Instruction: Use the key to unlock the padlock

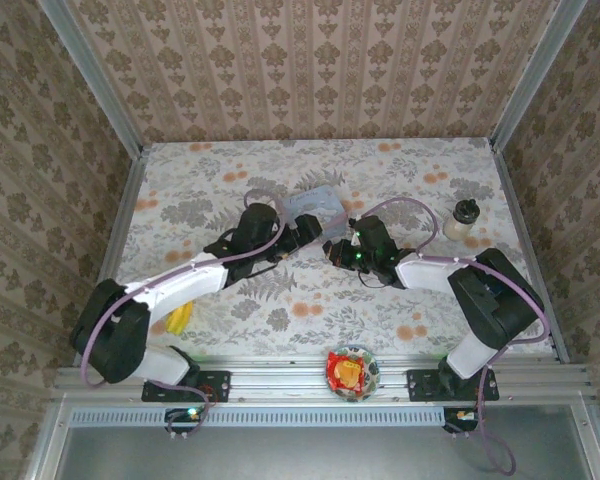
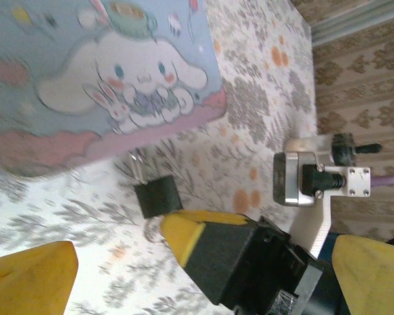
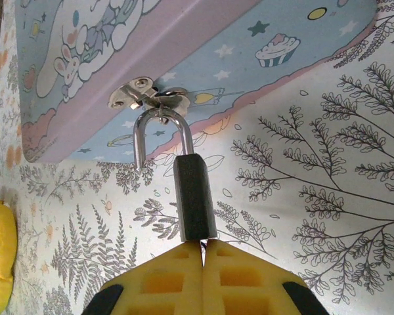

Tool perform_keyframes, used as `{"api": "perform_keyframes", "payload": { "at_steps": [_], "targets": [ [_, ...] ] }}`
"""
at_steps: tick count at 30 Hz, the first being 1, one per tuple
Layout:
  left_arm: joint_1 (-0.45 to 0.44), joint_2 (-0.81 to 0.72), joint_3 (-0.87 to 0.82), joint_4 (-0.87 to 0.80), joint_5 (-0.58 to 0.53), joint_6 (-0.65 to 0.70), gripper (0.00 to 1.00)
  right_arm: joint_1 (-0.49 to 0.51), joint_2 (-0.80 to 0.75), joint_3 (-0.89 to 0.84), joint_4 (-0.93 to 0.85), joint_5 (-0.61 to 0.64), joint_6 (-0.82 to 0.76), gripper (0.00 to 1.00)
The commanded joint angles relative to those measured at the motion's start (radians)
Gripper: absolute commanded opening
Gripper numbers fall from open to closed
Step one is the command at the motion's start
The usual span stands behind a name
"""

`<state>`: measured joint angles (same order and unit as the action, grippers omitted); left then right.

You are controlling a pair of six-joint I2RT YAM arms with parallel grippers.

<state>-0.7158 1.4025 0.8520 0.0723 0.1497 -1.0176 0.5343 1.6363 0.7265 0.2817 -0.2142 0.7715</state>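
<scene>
- The right gripper (image 3: 202,257) has its yellow pads pressed tight together, with no gap between them, right at the bottom end of the padlock (image 3: 194,197).
- A thin dark sliver shows at the seam between the pads, touching the lock's base. This looks like the key (image 3: 202,245), though too little of it shows to be sure.
- The padlock is held up off the floral table (image 3: 328,197), just beside the pale blue cartoon tin (image 3: 289,65).
- Its silvery shackle (image 3: 151,131) is hooked through the tin's metal hasp (image 3: 139,94). One leg enters the black body and the other ends free beside it.
- The left gripper (image 1: 306,233) is spread wide and holds nothing. In its wrist view the yellow fingertips (image 2: 33,275) stand far apart, either side of the right gripper's finger.
</scene>
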Motion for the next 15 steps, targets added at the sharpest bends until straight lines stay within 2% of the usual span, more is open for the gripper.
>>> {"api": "perform_keyframes", "payload": {
  "at_steps": [1,9,15],
  "targets": [
    [0.03,-0.033,0.044,-0.155,-0.149,0.217,1.0,0.01,0.02,0.034,0.005,0.016,-0.008,0.02],
    [0.056,-0.013,0.078,-0.114,-0.28,0.518,1.0,0.035,0.034,0.063,-0.062,0.076,-0.035,0.06],
    [0.08,0.059,0.128,-0.143,-0.3,0.578,1.0,0.082,0.052,0.128,-0.196,0.188,-0.102,0.18]
  ]
}}
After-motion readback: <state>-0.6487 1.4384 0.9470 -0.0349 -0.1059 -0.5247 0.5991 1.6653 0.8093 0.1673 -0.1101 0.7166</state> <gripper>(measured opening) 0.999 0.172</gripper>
